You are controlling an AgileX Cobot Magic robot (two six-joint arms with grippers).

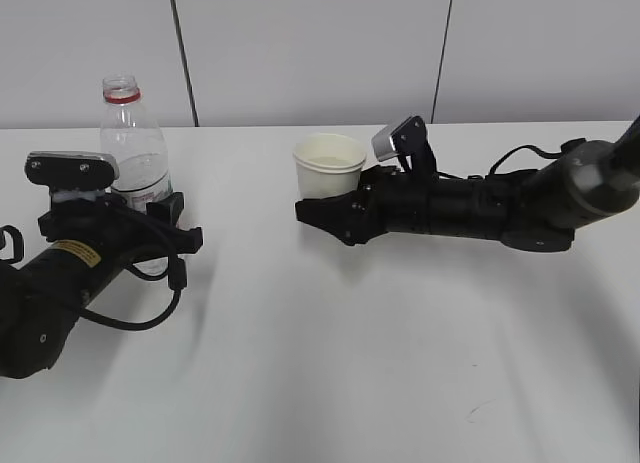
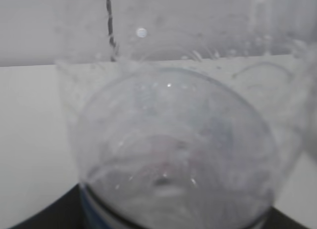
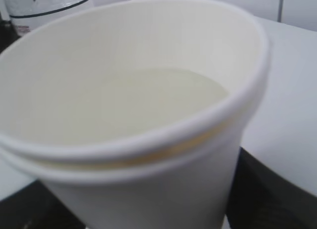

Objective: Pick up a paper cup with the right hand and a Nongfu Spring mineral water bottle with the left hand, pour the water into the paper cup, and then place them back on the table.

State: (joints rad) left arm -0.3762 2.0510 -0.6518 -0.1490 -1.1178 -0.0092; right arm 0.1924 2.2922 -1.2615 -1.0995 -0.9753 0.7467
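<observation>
The clear Nongfu Spring bottle (image 1: pixel 133 143) stands upright at the left of the white table (image 1: pixel 350 363), uncapped, with a red neck ring. My left gripper (image 1: pixel 183 221) is closed round its lower labelled part. The bottle's clear body (image 2: pixel 173 140) fills the left wrist view. The paper cup (image 1: pixel 328 168) is held off the table near the middle with water in it. My right gripper (image 1: pixel 322 209) is closed round its lower half. The cup (image 3: pixel 148 115) fills the right wrist view, with a dark finger (image 3: pixel 277 189) against its wall. The bottle (image 3: pixel 44 6) shows behind it.
A white panelled wall with dark seams (image 1: pixel 183 53) runs behind the table's far edge. A small dark scuff (image 1: pixel 478 411) marks the front right of the tabletop. Both arms lie low over the table. The left arm's cable (image 1: pixel 150 318) loops in the air beside the gripper.
</observation>
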